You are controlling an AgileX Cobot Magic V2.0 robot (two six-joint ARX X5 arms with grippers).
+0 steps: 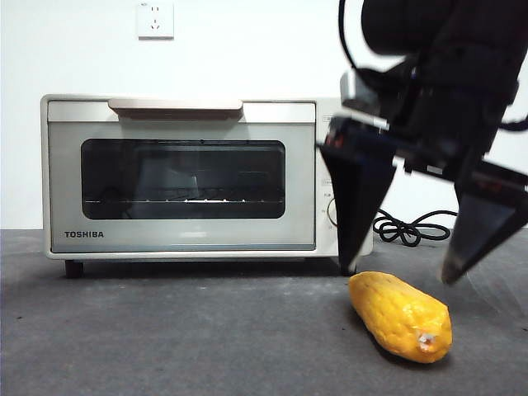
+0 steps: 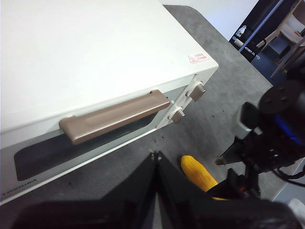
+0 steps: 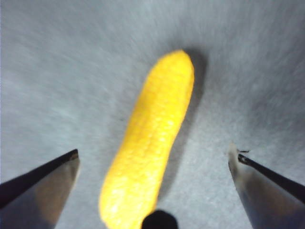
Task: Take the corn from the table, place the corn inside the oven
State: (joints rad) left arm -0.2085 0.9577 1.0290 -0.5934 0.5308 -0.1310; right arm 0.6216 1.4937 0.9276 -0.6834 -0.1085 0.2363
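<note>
Right gripper (image 1: 400,276) hangs over corn (image 1: 402,317), my fingers spread wide, not touching | left gripper (image 2: 156,155) fingers closed, above oven (image 1: 181,173) | corn lies on worktop (image 1: 165,330)

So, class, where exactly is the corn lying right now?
In the front view, the corn lies on the table, lower right, in front of the oven's right end. The open right end effector straddles it from above.

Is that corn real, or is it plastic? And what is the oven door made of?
The corn looks like plastic or rubber, not real: its skin is glossy, evenly yellow-orange, with shallow moulded kernel bumps, though I cannot be sure. The oven door has a dark glass window, since you can see the rack inside. Its cream frame looks like painted metal, with a matte brownish handle.
</note>
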